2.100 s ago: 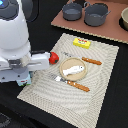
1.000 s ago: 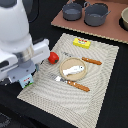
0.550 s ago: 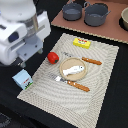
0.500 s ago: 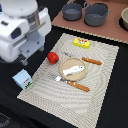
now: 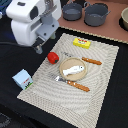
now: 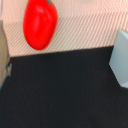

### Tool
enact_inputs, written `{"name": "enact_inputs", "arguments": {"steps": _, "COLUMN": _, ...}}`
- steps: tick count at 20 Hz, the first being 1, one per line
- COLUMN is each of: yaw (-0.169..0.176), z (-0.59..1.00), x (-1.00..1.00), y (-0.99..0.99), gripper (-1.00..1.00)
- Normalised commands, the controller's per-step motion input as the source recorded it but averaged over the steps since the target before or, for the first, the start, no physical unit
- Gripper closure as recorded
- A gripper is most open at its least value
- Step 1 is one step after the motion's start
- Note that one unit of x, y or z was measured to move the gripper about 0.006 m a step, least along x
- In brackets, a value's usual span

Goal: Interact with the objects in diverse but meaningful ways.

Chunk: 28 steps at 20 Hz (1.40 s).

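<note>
- A dark worktop [image 5: 107, 107] carries a striped beige placemat [image 5: 102, 75]; two grey pots [image 5: 96, 13] stand at the far edge.
- The red pepper [image 5: 53, 57] lies on the mat, just beside the tan plate [image 5: 75, 69], which holds the white elongated piece [image 5: 73, 71].
- The yellow box [image 5: 82, 43] sits near the mat's far side.
- The white carton [image 5: 23, 79] stands at the mat's corner, toward the exterior view's left.
- The hand shows below the arm's white body; it is partly open.
</note>
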Motion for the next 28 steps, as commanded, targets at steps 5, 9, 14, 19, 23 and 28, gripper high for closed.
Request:
{"name": "enact_inputs", "arguments": {"steps": 5, "yaw": -0.094, "z": -0.38, "x": 0.22, "y": 0.10, "gripper": -1.00}}
{"name": "enact_inputs", "arguments": {"steps": 9, "yaw": -0.087, "z": -0.41, "x": 0.01, "y": 0.24, "gripper": -1.00}}
{"name": "enact_inputs", "arguments": {"steps": 14, "yaw": -0.003, "z": -0.43, "x": -0.22, "y": 0.36, "gripper": -1.00}}
{"name": "enact_inputs", "arguments": {"steps": 19, "yaw": -0.005, "z": -0.35, "x": -0.10, "y": 0.36, "gripper": -1.00}}
{"name": "enact_inputs", "arguments": {"steps": 23, "yaw": 0.000, "z": -0.37, "x": -0.10, "y": 0.27, "gripper": -1.00}}
{"name": "enact_inputs", "arguments": {"steps": 28, "yaw": 0.000, "z": -0.33, "x": -0.07, "y": 0.12, "gripper": -1.00}}
